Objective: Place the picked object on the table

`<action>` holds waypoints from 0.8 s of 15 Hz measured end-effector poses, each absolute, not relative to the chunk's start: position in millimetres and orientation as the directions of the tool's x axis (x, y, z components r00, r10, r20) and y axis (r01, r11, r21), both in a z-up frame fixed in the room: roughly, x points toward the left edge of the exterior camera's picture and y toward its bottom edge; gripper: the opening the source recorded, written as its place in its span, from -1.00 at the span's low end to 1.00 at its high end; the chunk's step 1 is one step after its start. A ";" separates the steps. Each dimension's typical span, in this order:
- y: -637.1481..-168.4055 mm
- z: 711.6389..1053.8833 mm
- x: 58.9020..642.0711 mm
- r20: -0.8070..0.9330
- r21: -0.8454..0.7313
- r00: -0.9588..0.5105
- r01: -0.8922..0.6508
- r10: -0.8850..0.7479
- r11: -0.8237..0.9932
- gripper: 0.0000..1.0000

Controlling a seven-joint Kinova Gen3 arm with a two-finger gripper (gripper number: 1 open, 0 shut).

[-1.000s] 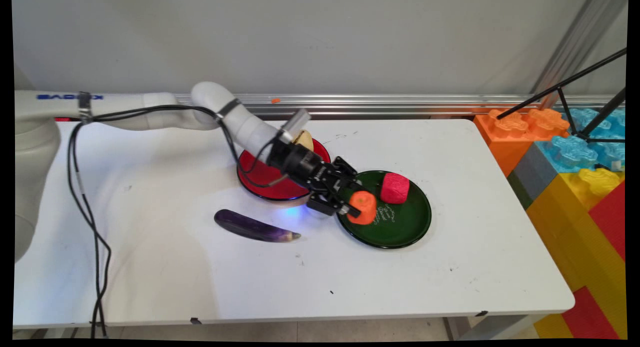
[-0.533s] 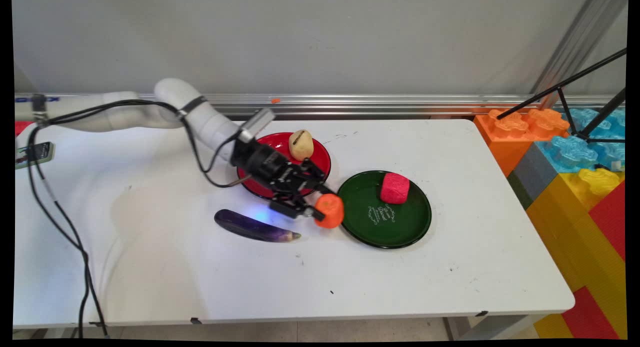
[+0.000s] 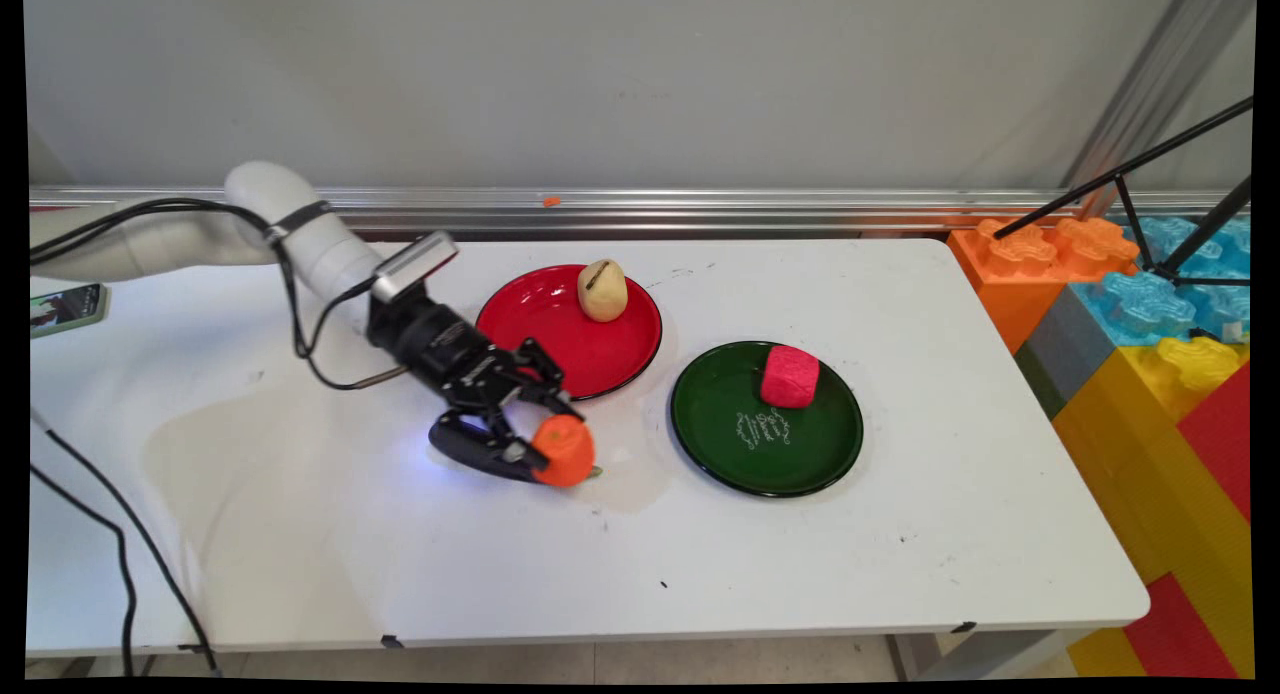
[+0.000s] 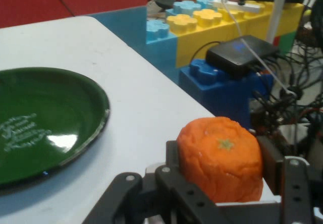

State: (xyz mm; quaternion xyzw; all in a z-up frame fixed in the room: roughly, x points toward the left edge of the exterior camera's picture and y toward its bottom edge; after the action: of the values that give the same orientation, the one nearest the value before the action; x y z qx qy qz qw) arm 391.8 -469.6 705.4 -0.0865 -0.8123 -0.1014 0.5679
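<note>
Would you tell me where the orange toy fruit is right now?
In the main view the orange toy fruit sits gripped in the gripper, over the purple eggplant's right end, left of the green plate.

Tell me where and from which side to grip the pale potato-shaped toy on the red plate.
Grip the pale potato-shaped toy across its narrower middle, coming from above. It stands alone near the back rim of the round red plate, taller than wide, so its sides look free for fingers. The black two-finger gripper is shut on the orange fruit-shaped toy, above the purple eggplant toy.
</note>
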 end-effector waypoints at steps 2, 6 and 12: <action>-463.0 702.8 404.1 0.938 0.072 -0.345 0.268 0.026 0.961 -1.00; -447.6 694.1 430.2 0.932 0.086 -0.360 0.300 0.029 0.950 -1.00; -432.8 680.7 446.1 0.927 0.102 -0.374 0.332 0.031 0.938 -1.00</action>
State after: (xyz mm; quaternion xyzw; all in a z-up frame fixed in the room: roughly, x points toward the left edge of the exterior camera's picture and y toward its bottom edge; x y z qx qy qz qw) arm 446.1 -432.8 680.7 -0.1111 -0.8174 -0.1371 0.5484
